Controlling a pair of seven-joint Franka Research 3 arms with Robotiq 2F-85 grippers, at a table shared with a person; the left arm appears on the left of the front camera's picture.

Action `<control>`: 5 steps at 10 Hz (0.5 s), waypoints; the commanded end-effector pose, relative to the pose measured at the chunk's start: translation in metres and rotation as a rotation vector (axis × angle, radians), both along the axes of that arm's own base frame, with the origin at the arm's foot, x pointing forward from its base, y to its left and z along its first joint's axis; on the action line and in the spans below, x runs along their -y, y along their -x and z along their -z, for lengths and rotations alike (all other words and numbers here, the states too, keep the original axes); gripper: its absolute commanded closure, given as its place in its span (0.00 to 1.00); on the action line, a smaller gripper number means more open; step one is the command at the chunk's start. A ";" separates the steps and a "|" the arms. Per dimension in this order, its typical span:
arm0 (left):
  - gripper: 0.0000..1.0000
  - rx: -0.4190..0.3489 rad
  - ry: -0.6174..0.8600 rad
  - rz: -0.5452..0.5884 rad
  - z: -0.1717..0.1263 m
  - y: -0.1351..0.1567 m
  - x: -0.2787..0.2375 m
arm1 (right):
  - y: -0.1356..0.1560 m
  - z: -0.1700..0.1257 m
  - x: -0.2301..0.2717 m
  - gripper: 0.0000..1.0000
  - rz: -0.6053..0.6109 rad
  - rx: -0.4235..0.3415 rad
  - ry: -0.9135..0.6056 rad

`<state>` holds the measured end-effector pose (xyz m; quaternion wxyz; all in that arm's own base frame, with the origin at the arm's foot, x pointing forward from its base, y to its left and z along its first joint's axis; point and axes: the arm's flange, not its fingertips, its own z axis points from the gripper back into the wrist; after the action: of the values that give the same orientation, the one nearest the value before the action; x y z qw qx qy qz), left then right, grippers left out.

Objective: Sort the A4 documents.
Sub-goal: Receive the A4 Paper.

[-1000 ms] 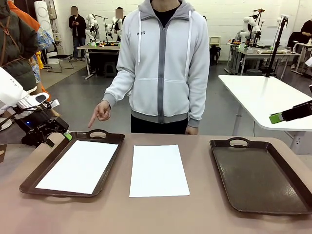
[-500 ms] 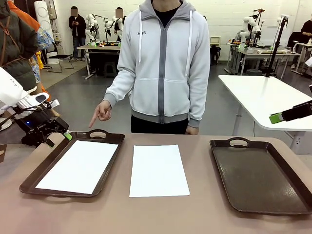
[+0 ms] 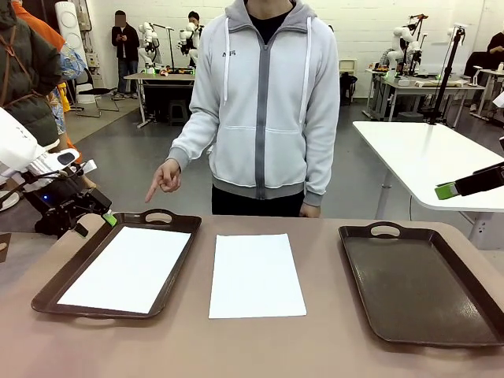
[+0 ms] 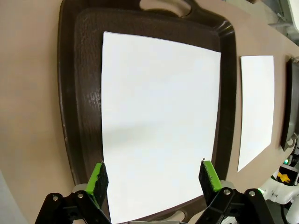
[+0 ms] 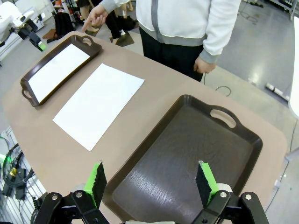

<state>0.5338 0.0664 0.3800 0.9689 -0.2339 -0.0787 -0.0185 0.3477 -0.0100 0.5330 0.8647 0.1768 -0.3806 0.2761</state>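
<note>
One white A4 document [image 3: 257, 275] lies flat on the bare table between two dark brown trays. A second A4 document [image 3: 127, 268] lies inside the left tray [image 3: 177, 272]. The right tray [image 3: 417, 283] holds nothing. In the left wrist view the sheet in the tray [image 4: 156, 121] lies below my open left gripper [image 4: 153, 175], with the loose sheet [image 4: 256, 107] off to the side. My left gripper [image 3: 98, 218] hovers by the left tray's far corner. My right gripper [image 5: 149, 179] hangs open above the near end of the right tray [image 5: 187, 149]. The person's hand [image 3: 164, 179] points down toward the left tray.
The person in a light grey hoodie [image 3: 264, 102] stands at the far edge of the table. A white table [image 3: 425, 157] stands behind at the right. Bare tan tabletop [image 3: 260, 346] runs along the near edge.
The person's pointing hand has shifted very slightly. Both arms and both sheets are where they were.
</note>
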 end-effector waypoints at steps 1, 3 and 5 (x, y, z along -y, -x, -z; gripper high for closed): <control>0.00 0.137 -0.030 0.099 -0.039 0.008 0.010 | -0.001 0.001 0.000 0.00 0.000 -0.001 -0.004; 0.00 0.251 0.012 0.191 -0.080 0.033 0.010 | -0.001 0.001 0.000 0.00 0.000 -0.001 -0.004; 0.00 0.358 0.054 0.315 -0.116 0.064 0.017 | -0.001 0.001 0.000 0.00 0.000 -0.001 -0.004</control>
<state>0.4928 0.0485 0.4976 0.9371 -0.2332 -0.1975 -0.1688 0.3477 -0.0100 0.5329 0.8647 0.1768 -0.3805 0.2760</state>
